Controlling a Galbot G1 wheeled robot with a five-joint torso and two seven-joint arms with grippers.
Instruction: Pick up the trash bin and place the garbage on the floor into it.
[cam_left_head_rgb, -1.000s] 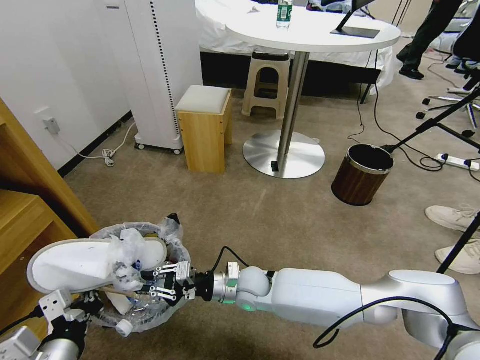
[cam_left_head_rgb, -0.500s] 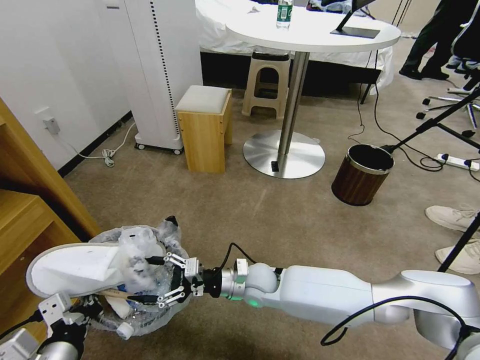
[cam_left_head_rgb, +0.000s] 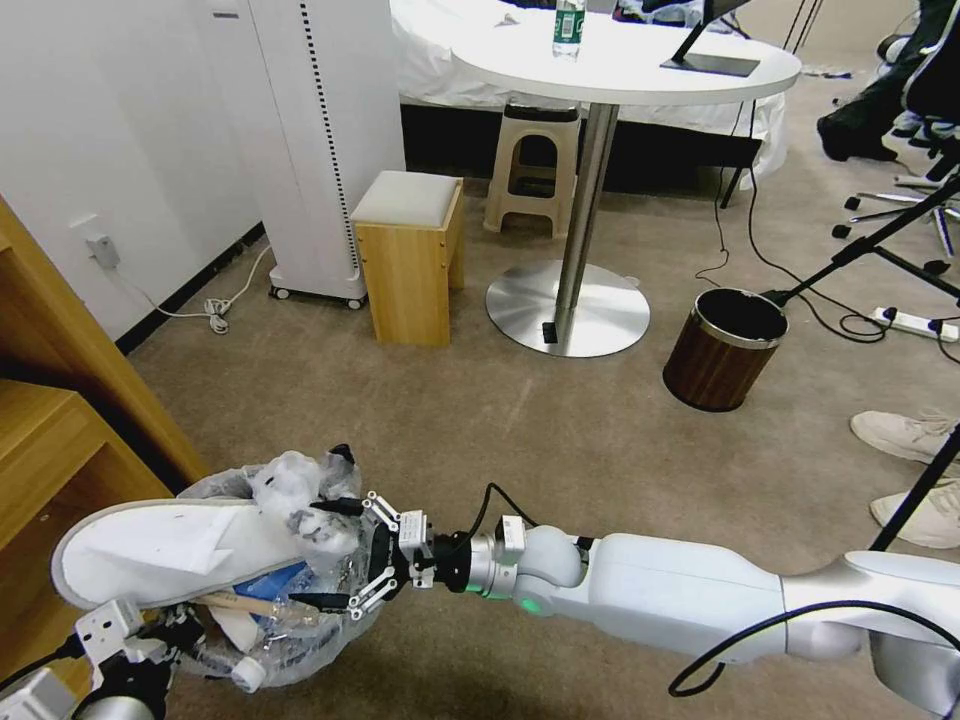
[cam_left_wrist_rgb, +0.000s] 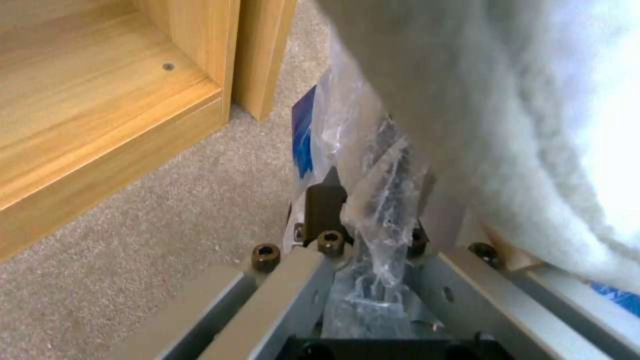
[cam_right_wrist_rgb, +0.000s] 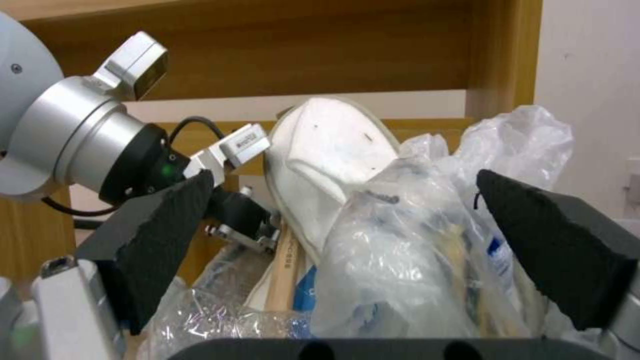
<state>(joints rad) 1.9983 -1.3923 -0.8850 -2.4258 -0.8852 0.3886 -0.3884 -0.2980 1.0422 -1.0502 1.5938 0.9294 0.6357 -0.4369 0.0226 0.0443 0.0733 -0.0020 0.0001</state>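
Beige floor (cam_left_head_rgb: 560, 440); slipper (cam_left_head_rgb: 170, 550) lengthwise across trash bin (cam_left_head_rgb: 300, 640); right hand (cam_left_head_rgb: 335, 552) released.

Wood-look bin (cam_left_head_rgb: 726, 348) beside round table (cam_left_head_rgb: 625, 62), wooden stool (cam_left_head_rgb: 410, 254).

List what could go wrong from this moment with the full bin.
The white slipper lies across the trash bin and overhangs its rim, so it may slide onto the floor. The right gripper is open around the clear plastic wad; that may spring back out. The left gripper pinches the bag at the rim, which might tear or slip.
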